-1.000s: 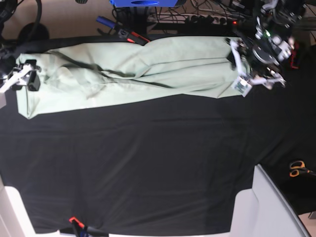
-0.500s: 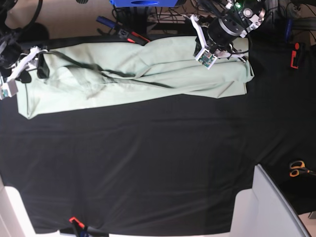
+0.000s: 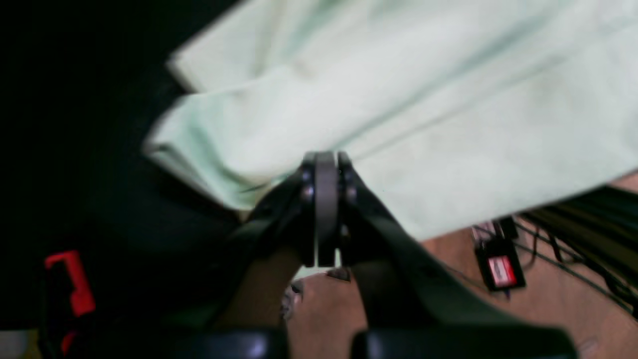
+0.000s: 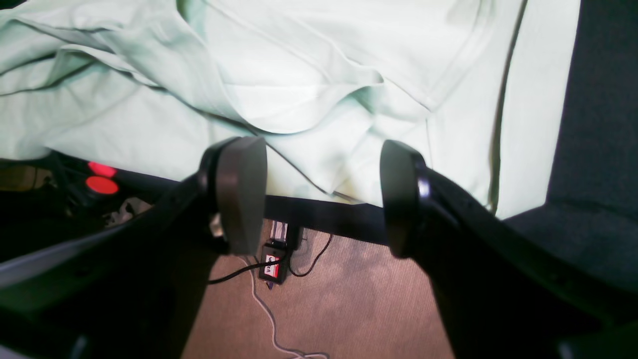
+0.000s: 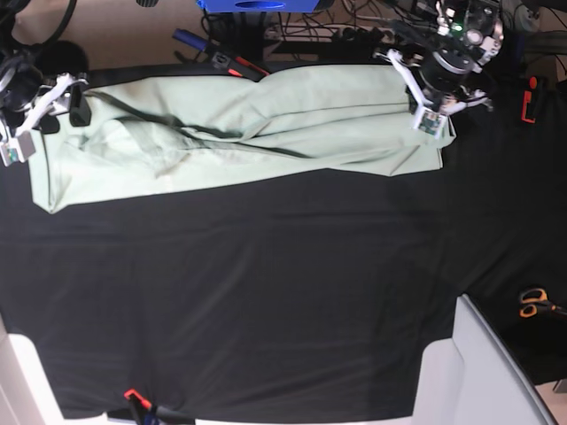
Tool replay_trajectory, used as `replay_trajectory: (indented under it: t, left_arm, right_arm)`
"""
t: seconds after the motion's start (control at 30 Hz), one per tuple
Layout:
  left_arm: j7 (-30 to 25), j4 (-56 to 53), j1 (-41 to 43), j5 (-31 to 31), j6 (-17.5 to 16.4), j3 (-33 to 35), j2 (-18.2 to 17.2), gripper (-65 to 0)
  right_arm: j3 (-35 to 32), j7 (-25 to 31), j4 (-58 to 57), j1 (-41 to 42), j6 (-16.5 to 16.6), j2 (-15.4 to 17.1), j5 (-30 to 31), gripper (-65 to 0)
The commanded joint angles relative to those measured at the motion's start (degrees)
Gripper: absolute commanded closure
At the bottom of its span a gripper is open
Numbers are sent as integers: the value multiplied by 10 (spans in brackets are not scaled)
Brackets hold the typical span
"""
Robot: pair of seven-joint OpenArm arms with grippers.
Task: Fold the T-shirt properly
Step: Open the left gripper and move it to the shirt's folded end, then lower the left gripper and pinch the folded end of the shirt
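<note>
Left claw (image 3: 326, 164) now pressed shut above T-shirt (image 5: 248, 133) edge, right claw (image 4: 319, 199) unchanged, wide.

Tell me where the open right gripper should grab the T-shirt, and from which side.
Grip the T-shirt at its far edge over the table's back rim, where layered fabric bunches just ahead of the right gripper. Come in from behind the table; its jaws already straddle that edge.

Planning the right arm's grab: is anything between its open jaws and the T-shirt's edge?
Nothing visible. In the right wrist view the right gripper is open, with the T-shirt spread just beyond it and only the black table edge between. No tool or cable lies across that cloth.
</note>
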Motion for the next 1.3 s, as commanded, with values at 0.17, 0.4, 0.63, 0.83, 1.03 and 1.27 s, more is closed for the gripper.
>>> replay_trajectory:
  t: [0.17,0.4,0.63,0.83,1.03,1.27]
  left_arm:
    - [-19,2,11,-1,-2,-68,23,0]
    - [-20,-4,29,-1,-2,-160,62,-218]
    - [-21,-29,7,-1,-4,-166,65,-250]
    - [-21,18,18,-1,-39,-115,68,0]
    - [-19,-1,-16,-1,-40,-101,109,0]
    - [-20,-33,-8,1,-40,-108,88,0]
  right_arm:
    - [2,11,8,-1,2,9,10,-345]
    - [2,11,7,2,2,9,10,-345]
    - [2,11,7,4,2,9,10,-345]
    - [2,11,7,4,2,9,10,-345]
    - [-24,11,-8,28,2,15,-20,-345]
    - [-62,129,-126,97,3,20,-196,-361]
